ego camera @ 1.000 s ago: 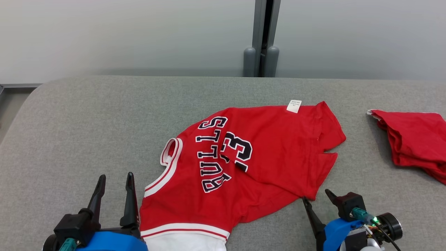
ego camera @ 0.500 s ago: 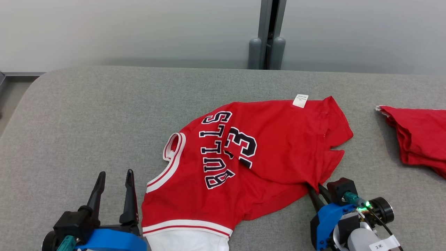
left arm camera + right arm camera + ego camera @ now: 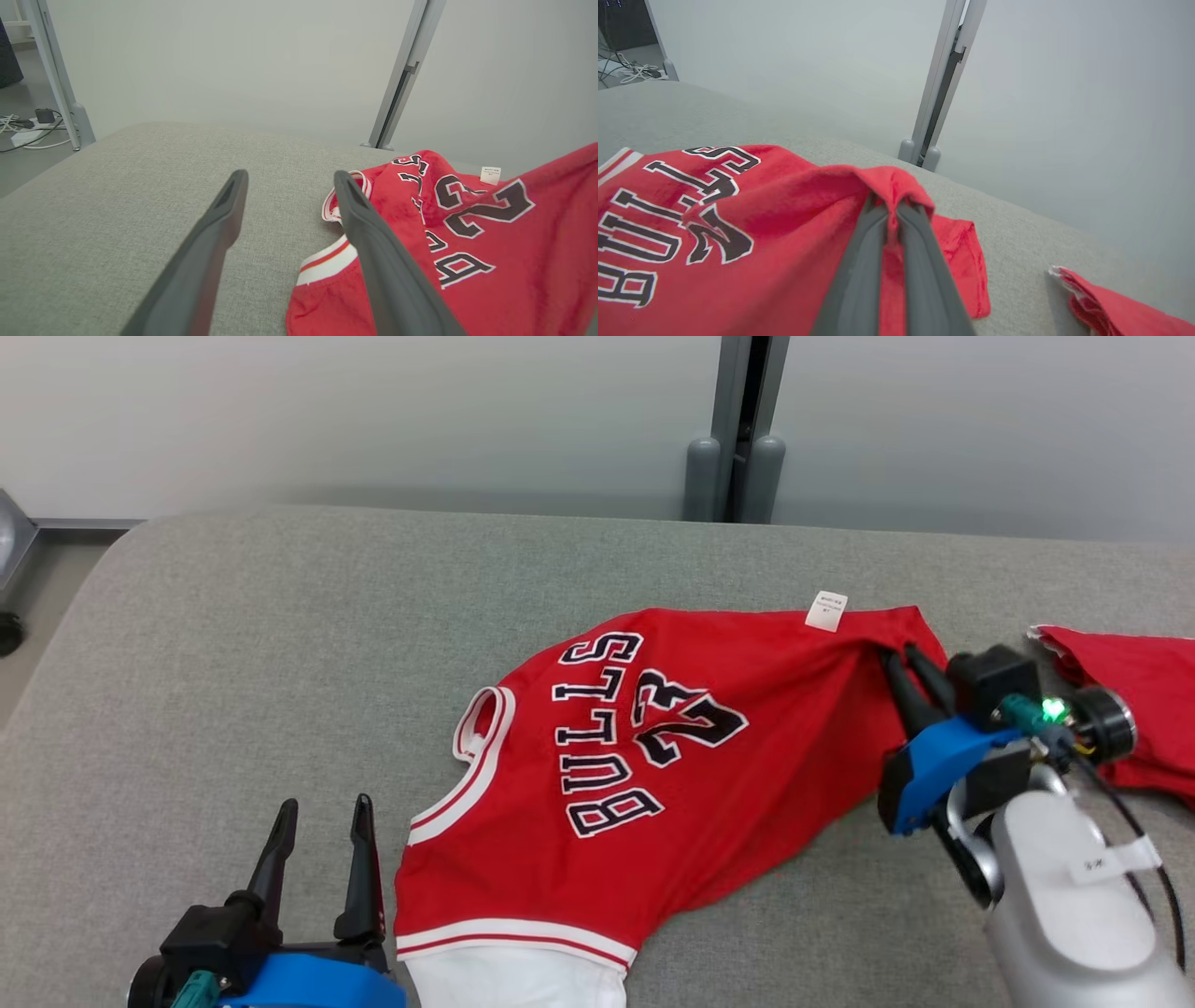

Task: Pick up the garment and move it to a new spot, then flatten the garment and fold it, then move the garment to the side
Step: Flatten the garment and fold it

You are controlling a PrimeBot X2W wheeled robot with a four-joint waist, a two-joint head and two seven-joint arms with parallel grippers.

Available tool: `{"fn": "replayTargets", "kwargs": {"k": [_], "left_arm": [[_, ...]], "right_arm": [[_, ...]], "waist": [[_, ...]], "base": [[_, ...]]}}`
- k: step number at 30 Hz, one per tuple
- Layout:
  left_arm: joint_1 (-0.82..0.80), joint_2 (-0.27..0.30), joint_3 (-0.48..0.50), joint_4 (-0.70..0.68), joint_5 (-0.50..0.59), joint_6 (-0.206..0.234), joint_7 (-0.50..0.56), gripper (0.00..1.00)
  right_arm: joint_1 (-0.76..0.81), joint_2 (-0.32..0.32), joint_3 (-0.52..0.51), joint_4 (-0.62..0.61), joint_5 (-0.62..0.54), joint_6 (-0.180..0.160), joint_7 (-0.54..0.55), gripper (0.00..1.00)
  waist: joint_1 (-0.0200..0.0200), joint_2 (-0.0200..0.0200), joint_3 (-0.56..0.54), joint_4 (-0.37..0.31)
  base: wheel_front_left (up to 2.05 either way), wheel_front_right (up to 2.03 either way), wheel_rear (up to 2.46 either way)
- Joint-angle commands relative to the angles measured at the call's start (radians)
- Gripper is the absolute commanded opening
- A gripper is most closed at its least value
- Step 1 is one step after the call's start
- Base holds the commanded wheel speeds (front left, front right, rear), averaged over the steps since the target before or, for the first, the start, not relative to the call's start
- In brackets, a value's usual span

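While right hand (image 3: 900, 658) pinches jersey (image 3: 775, 747), lettering (image 3: 597, 747) reads BULLS.

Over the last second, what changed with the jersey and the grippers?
The right gripper shut on the jersey at its near right corner and carried it away from the robot, opening the fold over the number. The left gripper stayed open beside the jersey, and the other red garment stayed put.

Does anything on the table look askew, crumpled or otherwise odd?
No damage or spill. The jersey lies skewed, lettering sideways, with a crease across its number; the right gripper is shut on one corner, bunching it. A white layer pokes out below its striped edge. Another red cloth sits folded at the right of the table.
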Motion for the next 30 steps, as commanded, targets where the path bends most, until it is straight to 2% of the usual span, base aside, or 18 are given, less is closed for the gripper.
{"fn": "replayTargets", "kwargs": {"k": [1,3,4,5,6,7,8,13,21,30], "left_arm": [[-0.018,-0.002,-0.002,0.004,0.006,-0.001,-0.006,1.0],[-0.027,-0.003,-0.006,0.006,0.006,-0.005,-0.007,1.0],[-0.03,-0.004,-0.009,0.009,0.007,-0.008,-0.007,1.0],[-0.034,-0.005,-0.013,0.012,0.009,-0.009,-0.008,1.0],[-0.04,-0.007,-0.015,0.014,0.01,-0.011,-0.009,1.0],[-0.04,-0.007,-0.015,0.014,0.01,-0.011,-0.009,1.0],[-0.045,-0.008,-0.018,0.016,0.011,-0.012,-0.01,1.0],[-0.055,-0.014,-0.021,0.034,0.011,-0.015,-0.015,1.0],[-0.053,-0.011,-0.013,0.041,0.007,-0.015,-0.021,1.0],[-0.077,-0.005,-0.021,0.041,0.017,-0.021,-0.022,1.0]], "right_arm": [[-0.046,-0.017,-0.009,0.005,0.004,0.0,0.039,0.0],[-0.091,-0.04,-0.013,0.049,0.007,0.0,0.096,0.0],[-0.113,-0.051,-0.014,0.081,0.011,0.0,0.124,0.05],[-0.14,-0.058,-0.03,0.108,0.016,0.0,0.133,0.19],[-0.166,-0.066,-0.048,0.138,0.011,0.0,0.134,0.61],[-0.166,-0.066,-0.048,0.138,0.011,0.0,0.134,0.61],[-0.183,-0.071,-0.061,0.166,-0.002,0.0,0.126,1.0],[-0.225,-0.056,-0.13,0.29,-0.037,0.0,0.067,1.0],[-0.192,-0.06,-0.162,0.405,-0.038,0.0,0.015,1.0],[-0.223,-0.046,-0.16,0.492,-0.022,0.0,0.028,1.0]], "waist": [[-0.0001,0.0,0.011,0.012],[-0.0001,0.0,0.02,0.023],[-0.0001,0.0,0.026,0.029],[-0.0001,0.0,0.032,0.036],[-0.0001,0.0,0.038,0.042],[-0.0001,0.0,0.038,0.042],[-0.0001,0.0,0.044,0.048],[-0.0001,0.0,0.054,0.065],[-0.0001,0.0,0.059,0.046],[-0.0001,0.0,0.097,0.028]], "base": [[0.0,0.0,0.0],[0.0,0.0,0.0],[0.0,0.0,0.0],[0.0,0.0,0.0],[0.0,0.0,0.0],[0.0,0.0,0.0],[0.0,0.0,0.0],[0.0,0.0,0.0],[0.0,0.0,0.0],[0.0,0.0,0.0]]}}
